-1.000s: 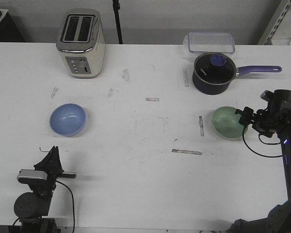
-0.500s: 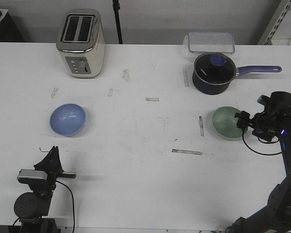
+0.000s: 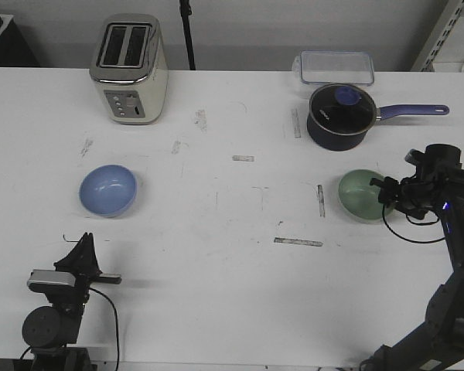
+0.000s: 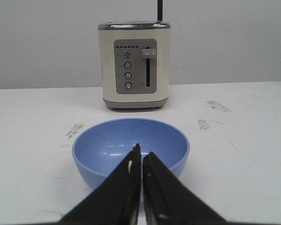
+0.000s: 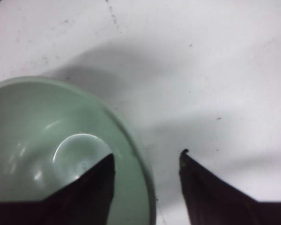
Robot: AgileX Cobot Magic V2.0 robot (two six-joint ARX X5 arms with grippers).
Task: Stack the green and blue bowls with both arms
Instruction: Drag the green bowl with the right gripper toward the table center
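Right gripper [image 3: 388, 192] is at the green bowl [image 3: 360, 193], on the bowl's right-hand rim as seen from the front, fingers spread wide. In the right wrist view the gripper [image 5: 147, 159] straddles the rim of the green bowl [image 5: 61, 150]: one finger [image 5: 91, 185] sits over the inside of the bowl, the other finger [image 5: 203, 187] outside it over bare table [image 5: 215, 61]; rim runs through the gap. Can't tell whether either finger touches the bowl. Bowl sits upright on the table, not lifted as far as the front view shows. Saucepan [image 3: 339, 116] is just beyond the bowl, well apart from the gripper; clear container [image 3: 334, 66] sits behind the saucepan. Left gripper [image 3: 83, 249] is parked low at the near left edge of the table [image 3: 216, 278], fingers pressed together, holding nothing. In the left wrist view the closed gripper [image 4: 141, 152] points straight at the blue bowl [image 4: 131, 147], which sits just ahead of the tips, upright and empty; tips overlap the bowl in that view but the front view shows a clear gap between them. Blue bowl [image 3: 107, 190] is directly ahead of the left gripper, toaster [image 3: 129, 68] farther on behind it, also centred in the left wrist view [image 4: 135, 65]. The two bowls are well apart, one on each side of the table, unstacked.
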